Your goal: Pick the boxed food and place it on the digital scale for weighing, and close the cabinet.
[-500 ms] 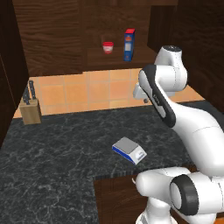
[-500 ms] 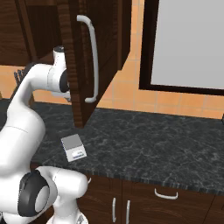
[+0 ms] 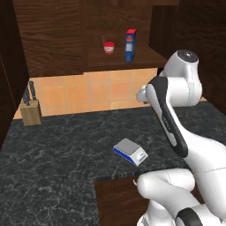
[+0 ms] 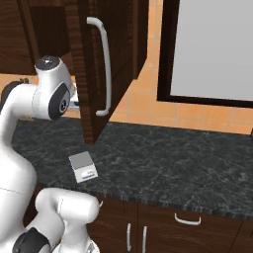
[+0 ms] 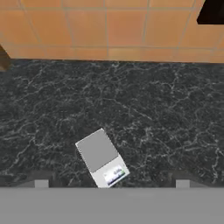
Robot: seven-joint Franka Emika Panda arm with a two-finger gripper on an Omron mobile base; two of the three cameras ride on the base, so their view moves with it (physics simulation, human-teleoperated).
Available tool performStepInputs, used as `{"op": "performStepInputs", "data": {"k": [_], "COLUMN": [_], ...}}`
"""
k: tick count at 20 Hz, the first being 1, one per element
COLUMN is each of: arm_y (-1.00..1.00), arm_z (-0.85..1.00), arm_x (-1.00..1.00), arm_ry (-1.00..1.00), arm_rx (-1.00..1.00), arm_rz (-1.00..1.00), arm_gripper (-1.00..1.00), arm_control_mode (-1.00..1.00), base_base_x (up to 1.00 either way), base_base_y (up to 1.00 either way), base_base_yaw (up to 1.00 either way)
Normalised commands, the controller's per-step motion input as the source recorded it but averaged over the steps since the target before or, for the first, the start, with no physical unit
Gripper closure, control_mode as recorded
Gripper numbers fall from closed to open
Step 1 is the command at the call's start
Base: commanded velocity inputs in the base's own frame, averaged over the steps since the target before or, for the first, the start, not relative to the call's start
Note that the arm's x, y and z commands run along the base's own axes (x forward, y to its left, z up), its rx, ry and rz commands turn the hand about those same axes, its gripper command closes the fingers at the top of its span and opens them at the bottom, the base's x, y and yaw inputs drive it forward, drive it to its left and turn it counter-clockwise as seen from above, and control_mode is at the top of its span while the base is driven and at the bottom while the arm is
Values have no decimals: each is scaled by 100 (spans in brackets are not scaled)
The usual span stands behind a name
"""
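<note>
Cabinet: big dark brown wood cabinet (image 4: 106,64), door open as before.
Desk: black stone desk (image 3: 62,154).
Hand: (image 5: 112,183) fingers wide apart, holding nothing.
Scale: small grey-topped scale (image 3: 130,151), unmoved on desk.
Box: tall blue box with red top (image 3: 130,45), unmoved on cabinet shelf.

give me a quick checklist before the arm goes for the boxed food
1. Boxed food upright on the cabinet shelf: ok.
2. Red-and-white cup stands apart from the carton, to its left: ok.
3. Cabinet door open for reaching in: ok.
4. Digital scale top plate bare, ready to take the carton: ok.
5. Gripper open with nothing between the fingertips: ok.
6. Free path past the open door edge to the shelf: cannot tell.
</note>
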Motion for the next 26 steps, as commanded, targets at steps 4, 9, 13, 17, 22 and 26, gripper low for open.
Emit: {"op": "performStepInputs", "data": {"k": [4, 9, 13, 17, 22, 26], "arm_y": [43, 21, 10, 0, 0, 0], "arm_z": [50, 44, 39, 25, 34, 57], "arm_x": [-15, -3, -3, 0, -7, -13], "arm_ry": [-31, -16, -12, -6, -18, -23], "arm_rx": [-2, 0, 0, 0, 0, 0], "arm_rz": [-3, 0, 0, 0, 0, 0], "arm_gripper": [-100, -100, -100, -100, -100, -100], "arm_control_mode": [-100, -100, -100, -100, -100, -100], "base_base_x": [0, 0, 0, 0, 0, 0], "base_base_y": [0, 0, 0, 0, 0, 0], "base_base_yaw": [0, 0, 0, 0, 0, 0]}}
